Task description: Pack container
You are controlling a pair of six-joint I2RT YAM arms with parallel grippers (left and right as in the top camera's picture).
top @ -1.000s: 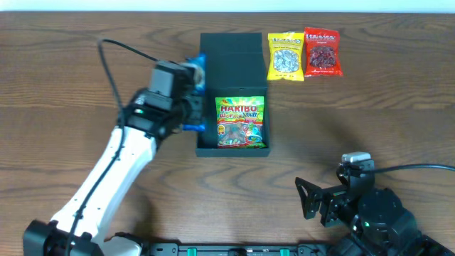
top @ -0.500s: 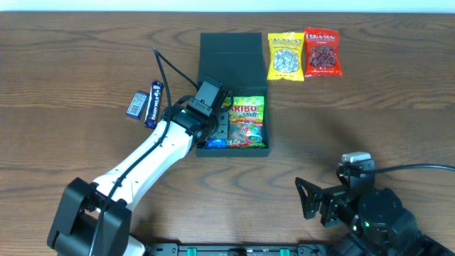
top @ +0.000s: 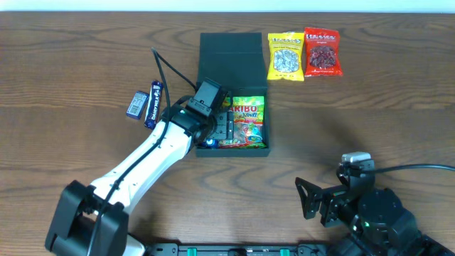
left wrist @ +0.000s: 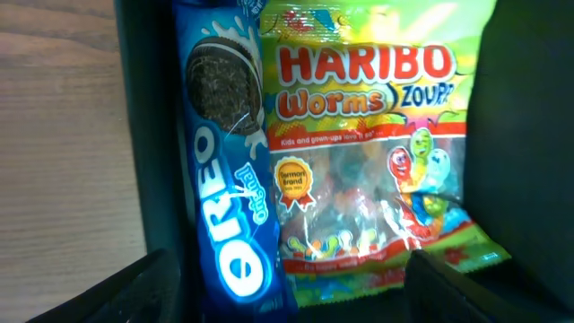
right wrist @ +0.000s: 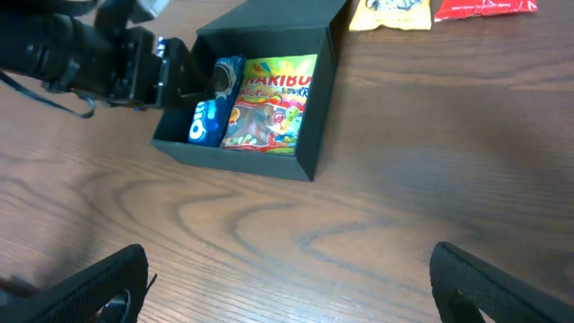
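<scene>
Left fingers apart above container; Oreo packet lies free inside beside Haribo bag. Right fingers apart, empty, at worktop's front-right corner.

The left gripper is held forward on an outstretched arm, fingers spread; the right gripper is held back, fingers wide.

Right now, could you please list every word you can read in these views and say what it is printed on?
"OREO", "Original": blue biscuit packet in the container.
"HARIBO", "Worms", "ZOUR" (end cut off): gummy bag beside it.
Yellow packet and red packet: print too small to read.
Light blue wrapper and dark blue bar: lettering blurred, unreadable.
</scene>
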